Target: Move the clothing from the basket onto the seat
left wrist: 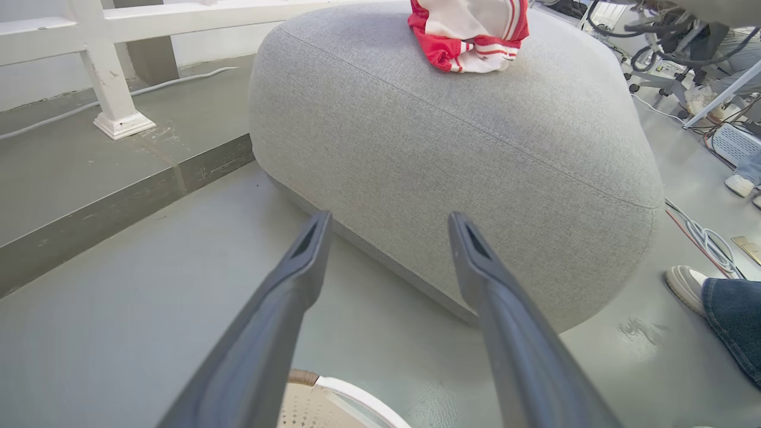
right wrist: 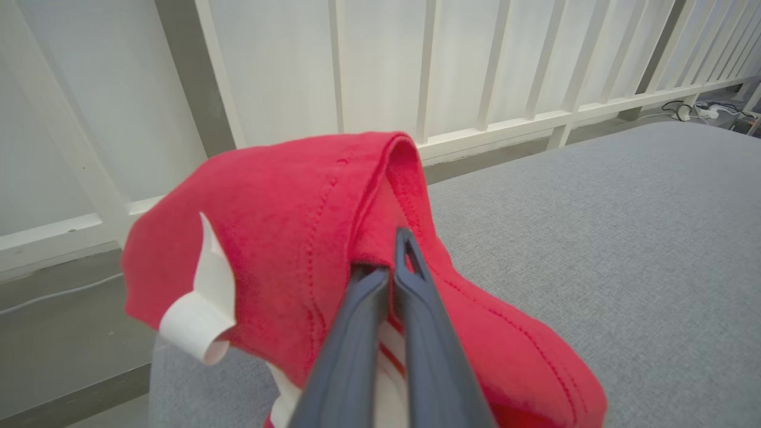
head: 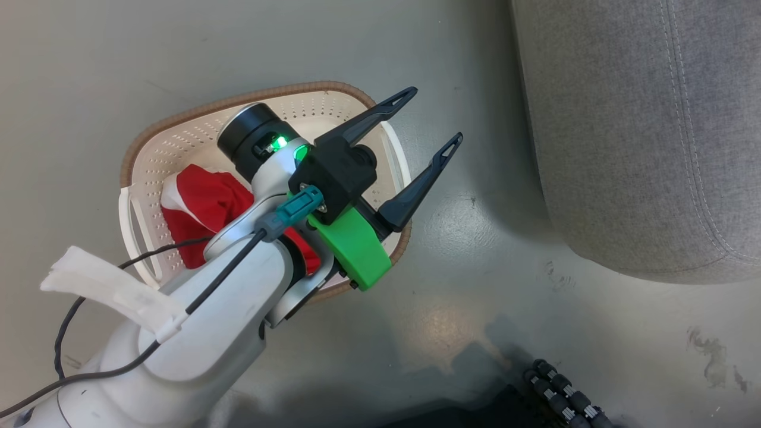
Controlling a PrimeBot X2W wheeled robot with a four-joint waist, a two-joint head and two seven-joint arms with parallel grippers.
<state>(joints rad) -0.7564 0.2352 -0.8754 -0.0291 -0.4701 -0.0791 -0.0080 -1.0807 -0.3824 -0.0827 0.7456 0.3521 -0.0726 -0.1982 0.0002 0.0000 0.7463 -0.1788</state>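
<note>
The cream basket (head: 178, 122) stands on the floor with red clothing (head: 199, 205) bunched inside, partly hidden under my left arm. My left gripper (head: 434, 119) hovers over the basket's right rim, open and holding nothing. The left wrist view looks past the open left gripper (left wrist: 389, 223) at the grey seat (left wrist: 446, 142), and the basket rim (left wrist: 333, 392) shows at the bottom edge. A red-and-white garment (left wrist: 469, 35) sits on top of the seat. My right gripper (right wrist: 392, 261) is shut on red clothing (right wrist: 279, 232) with a white label (right wrist: 199, 309), just above the seat (right wrist: 594, 238).
The seat's corner (head: 642, 131) lies right of the basket, with bare floor between them. A person's shoe (left wrist: 684, 285) and a jeans leg (left wrist: 734, 321) stand by the seat. Cables (left wrist: 707, 241), a white railing (right wrist: 452, 95) and a raised floor step (left wrist: 119, 196) surround it.
</note>
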